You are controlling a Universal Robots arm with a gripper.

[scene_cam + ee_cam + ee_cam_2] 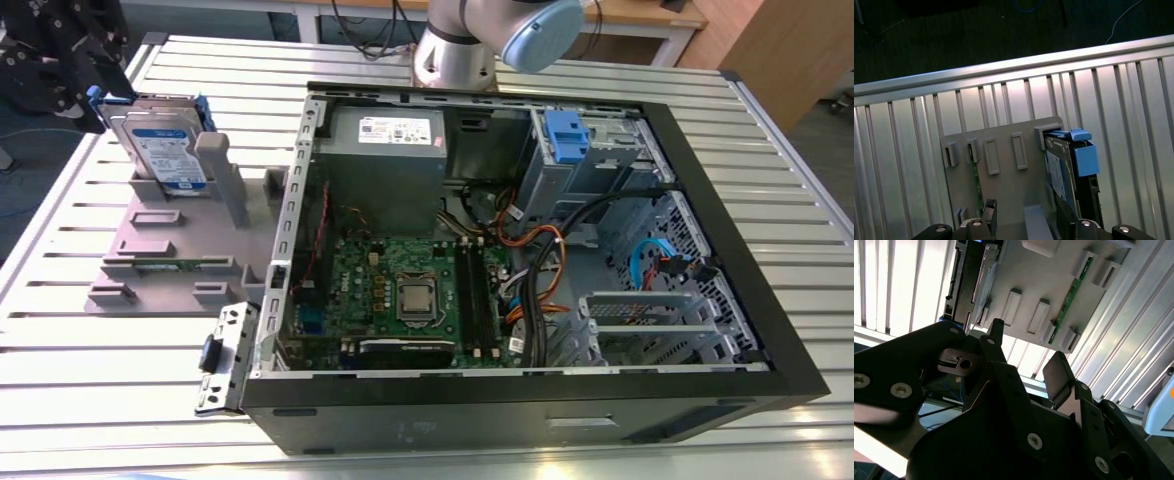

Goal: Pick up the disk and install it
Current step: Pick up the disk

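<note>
The disk (160, 150) stands upright in the grey stand (167, 255) on the tabletop (54, 330), not yet lifted. The pincer (1028, 215) hangs part open just above it, seemingly not touching. Nothing has gone into the open case (534, 415): pick-up and installing are both left.

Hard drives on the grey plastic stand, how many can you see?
1. The silver-grey hard drive in a blue carrier bracket stands upright at one end of the grey plastic stand, on the exterior view's left. Another behind it may be hidden.
</note>
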